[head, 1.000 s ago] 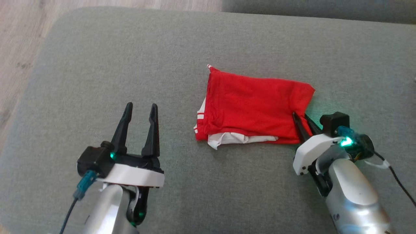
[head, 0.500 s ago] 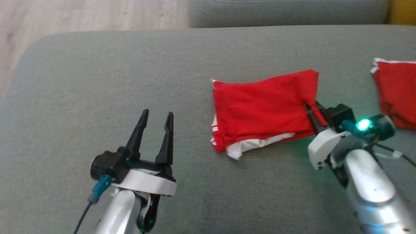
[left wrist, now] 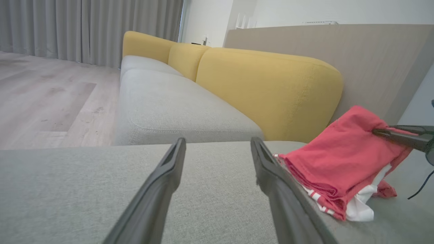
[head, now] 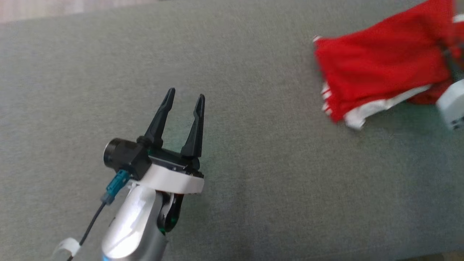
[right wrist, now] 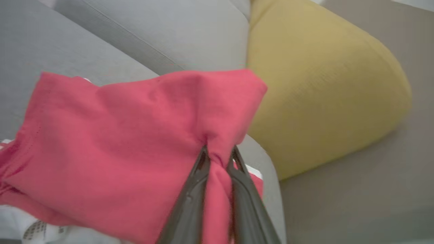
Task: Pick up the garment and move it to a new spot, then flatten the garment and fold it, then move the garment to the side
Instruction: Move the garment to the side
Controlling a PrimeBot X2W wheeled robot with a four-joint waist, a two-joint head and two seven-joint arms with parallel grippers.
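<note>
Evidently the last stage is being carried out: the garment (head: 377, 72), folded into a compact red-and-white bundle, is hanging at the upper right of the head view above the grey cushion (head: 253, 174). The right gripper (right wrist: 218, 152) is clenching a pinch of red fabric at the bundle's right edge, while the left gripper (head: 185, 98) is hanging spread and empty at centre-left, well apart. Pick-up, flattening and folding are appearing complete; only setting it down aside and releasing it is remaining.
</note>
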